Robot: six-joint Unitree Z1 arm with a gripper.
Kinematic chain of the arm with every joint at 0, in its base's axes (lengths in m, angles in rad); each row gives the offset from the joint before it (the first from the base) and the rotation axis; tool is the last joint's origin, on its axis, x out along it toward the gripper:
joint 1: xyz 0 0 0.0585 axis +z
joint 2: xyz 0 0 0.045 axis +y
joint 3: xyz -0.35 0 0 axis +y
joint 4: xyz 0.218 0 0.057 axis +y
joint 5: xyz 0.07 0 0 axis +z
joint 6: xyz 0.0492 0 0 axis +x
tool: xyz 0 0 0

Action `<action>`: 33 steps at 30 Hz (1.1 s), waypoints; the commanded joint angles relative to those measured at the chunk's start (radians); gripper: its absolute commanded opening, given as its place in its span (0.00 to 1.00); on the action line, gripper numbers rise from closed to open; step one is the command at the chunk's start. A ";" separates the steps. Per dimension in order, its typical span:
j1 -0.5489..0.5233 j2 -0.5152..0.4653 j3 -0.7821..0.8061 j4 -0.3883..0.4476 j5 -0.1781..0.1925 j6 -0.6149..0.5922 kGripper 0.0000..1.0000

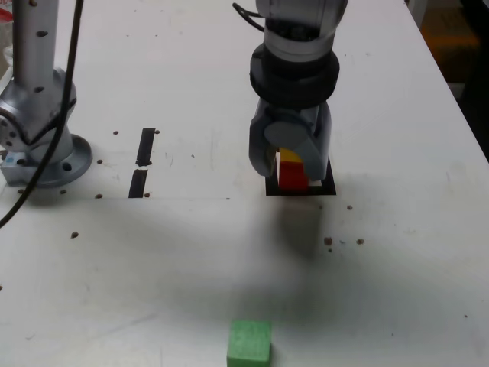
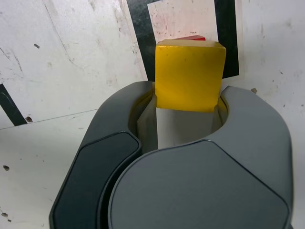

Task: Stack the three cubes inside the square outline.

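White and scuffed, the surface (image 1: 397,138) is dotted with small holes, and two short black tape strips (image 1: 143,162) lie toward the exterior view's left beside a grey post base (image 1: 46,153). Over the square outline (image 1: 328,187) the claw (image 1: 294,157) hangs low, its jaws closed on the yellow cube (image 2: 189,76), which the wrist view shows pinched on both flanks. Under it sits the red cube (image 1: 292,174), inside the outline; only a red sliver peeks past the yellow cube's far edge in the wrist view. Whether yellow already rests on red or hovers just above it I cannot quite tell from either angle. The green cube (image 1: 249,342) waits well apart, near the front edge of the exterior view.

From where I stand the risk is in the release. That red sliver suggests the yellow cube may sit slightly off-centre, so a jaw dragging as it opens could slide it further or tip it off. A sideways pull-away could also nudge the red cube onto the tape.
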 commanded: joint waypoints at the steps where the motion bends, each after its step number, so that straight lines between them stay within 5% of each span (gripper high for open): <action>1: 0.008 -0.003 -0.002 0.007 0.013 -0.001 0.22; 33: 0.032 0.022 0.002 -0.003 0.002 0.011 0.24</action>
